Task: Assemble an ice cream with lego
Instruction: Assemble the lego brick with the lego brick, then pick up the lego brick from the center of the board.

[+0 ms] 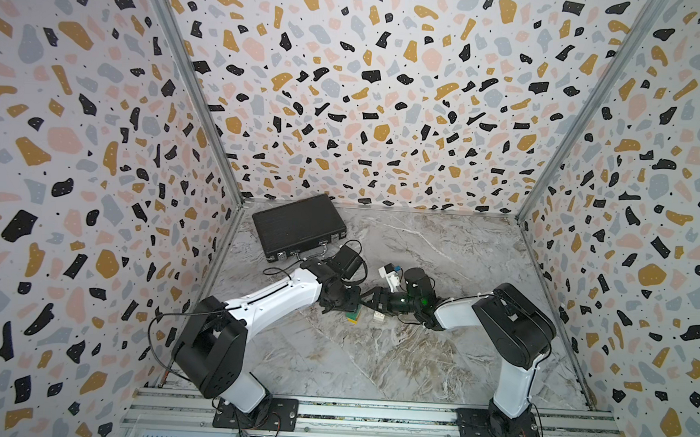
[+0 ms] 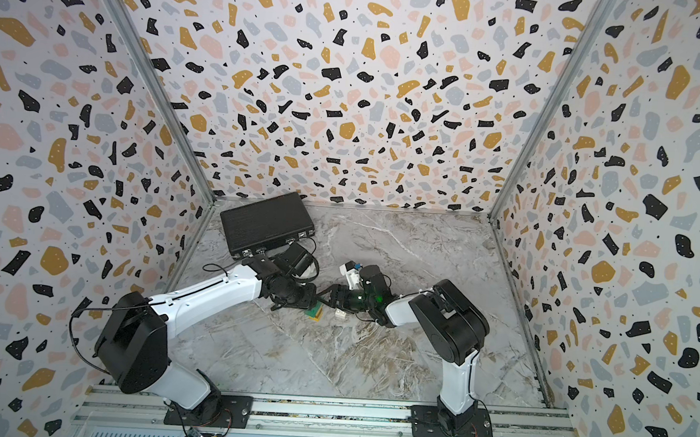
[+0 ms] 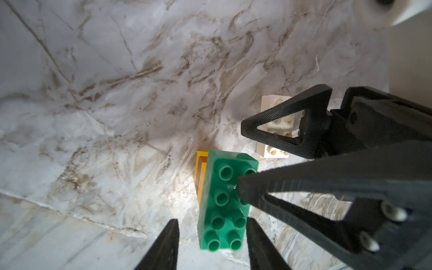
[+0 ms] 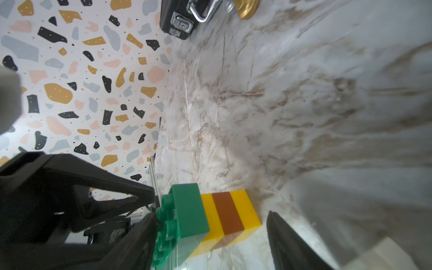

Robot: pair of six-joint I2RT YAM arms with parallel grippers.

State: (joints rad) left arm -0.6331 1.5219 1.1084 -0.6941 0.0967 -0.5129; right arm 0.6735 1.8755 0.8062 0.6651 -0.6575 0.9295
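Between parted fingers of the left tool [image 3: 212, 225], the half-built ice cream [image 1: 353, 314] rests on the surface [image 3: 93, 105]; the right tool [image 4: 212, 214] gapes wide around it. Probably light, stiff, slick: pinch the flat sides of the green brick [image 4: 189, 210]. Just beside lies a white brick [image 3: 271, 104].

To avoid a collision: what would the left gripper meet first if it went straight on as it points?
Probably the green brick: it stands right ahead, between the parted jaws of the left gripper. Depth is unclear.

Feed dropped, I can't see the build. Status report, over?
Open: left gripper, right gripper, both at green brick. It's joined to yellow-brown-yellow stick. Loose alongside: white brick.
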